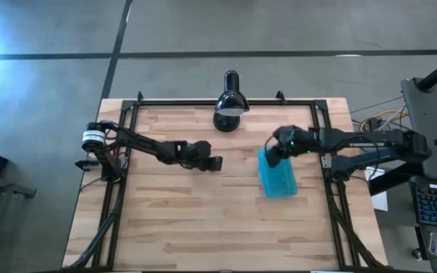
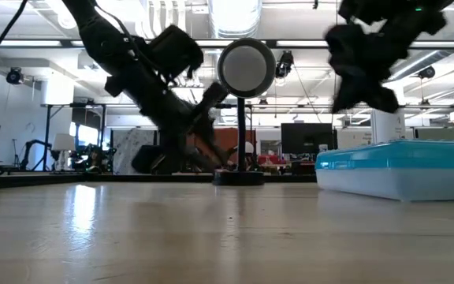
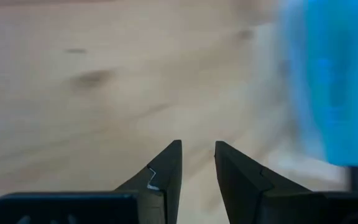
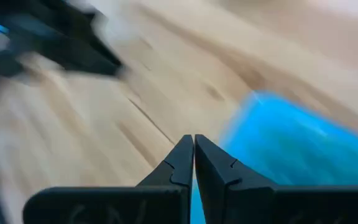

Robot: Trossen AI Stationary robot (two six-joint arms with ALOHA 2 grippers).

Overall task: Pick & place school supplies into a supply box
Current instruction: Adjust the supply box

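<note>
The supply box lies on the table's right half with its teal-blue ribbed lid closed over the clear tray; it also shows in the low view and in both wrist views. My right gripper hangs shut above the box's far left corner, well clear of it in the low view. My left gripper is open a little over bare wood to the left of the box. No scissors, pens or markers are in view.
A black desk lamp stands at the middle of the table's far edge. A black frame runs along the table's far, left and right sides. Bare wood covers the near half of the table.
</note>
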